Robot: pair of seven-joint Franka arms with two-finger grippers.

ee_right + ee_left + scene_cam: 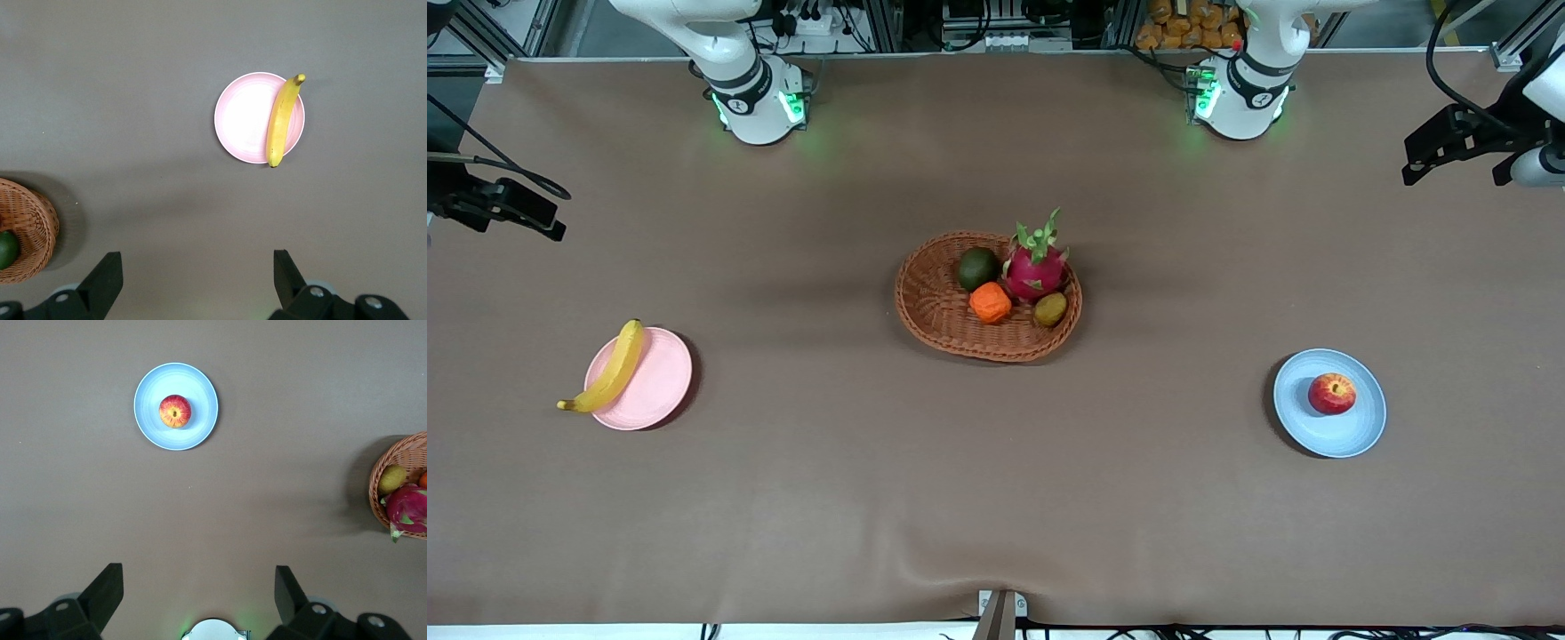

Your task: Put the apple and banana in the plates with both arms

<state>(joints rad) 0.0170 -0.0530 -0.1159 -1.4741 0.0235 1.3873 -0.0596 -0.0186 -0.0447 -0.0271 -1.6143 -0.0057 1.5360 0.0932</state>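
**Both fruits down, both grippers empty**

Two plates, two fruits, and you can call it close to finished. Start nearest the front camera: the apple (1332, 393) sits upright inside the blue plate (1352, 436) toward the left arm's end of the table, well inside the rim. A touch farther from the camera, at the right arm's end, the banana (610, 368) lies across the outer edge of the pink plate (656, 382), its long axis slanting and both tips poking past the rim, stem end resting off the plate. That overhang is the one thing you'd watch: if you want it tidier, the right arm is the one to use.

Farther up, the basket (938, 307) in the middle holds the other fruit, untouched.

Now the hands. Your left gripper (199, 597) hangs high over bare table with its fingers spread wide, holding nothing. Your right gripper (197, 280) does the same, wide apart and empty. Both arms look parked.
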